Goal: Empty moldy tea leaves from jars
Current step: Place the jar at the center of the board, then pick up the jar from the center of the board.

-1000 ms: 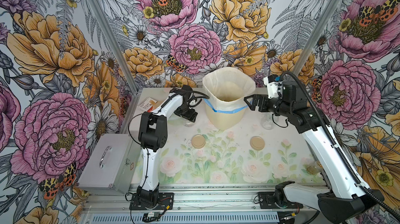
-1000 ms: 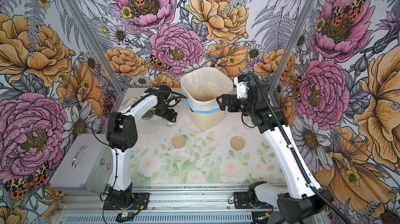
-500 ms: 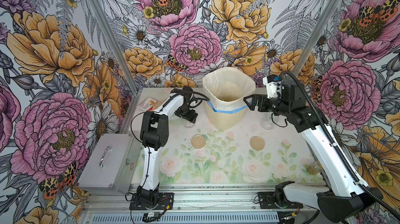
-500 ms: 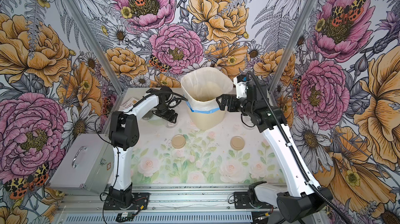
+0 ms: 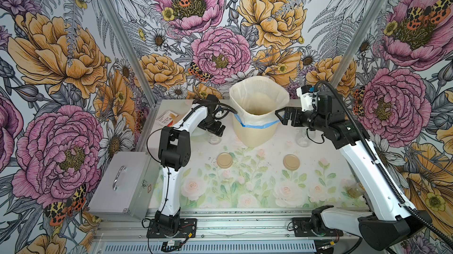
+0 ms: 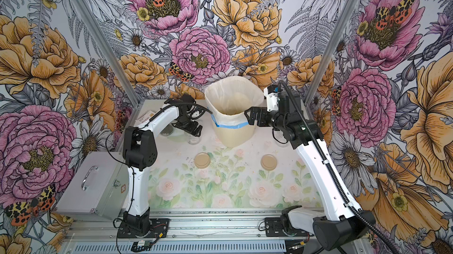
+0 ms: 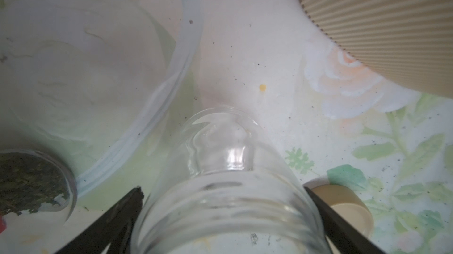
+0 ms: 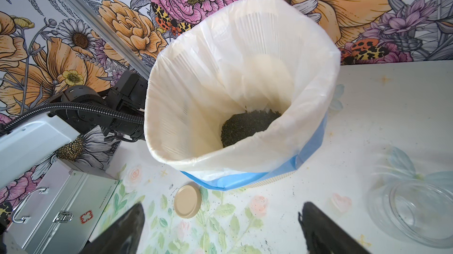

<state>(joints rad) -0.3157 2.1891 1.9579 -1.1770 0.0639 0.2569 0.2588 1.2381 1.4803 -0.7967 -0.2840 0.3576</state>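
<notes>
Left fingers [image 7: 127, 206] surround an empty jar [image 7: 220, 147] standing on the bench [image 7: 269, 56]. Right fingers [image 8: 127, 223] spread wide, empty, by the bin [image 8: 220, 164]. Tea leaves [image 8: 247, 127] heaped inside bin; more in second jar [image 7: 29, 181] beside the empty one.

In both top views the tall cream ribbed bin with a blue-edged bag [image 5: 255, 130] blocks the middle of the frame, and a clear glass jar [image 5: 215, 140] between the left gripper's open fingers on its left and a second clear jar [image 5: 303, 139] on its right narrow both side gaps. Below it a flat tan disc lid [image 5: 224, 160] and a second tan lid [image 5: 291, 162] lie well apart, with bare floral tabletop [image 5: 245, 191] between and beneath them across the lower middle.
</notes>
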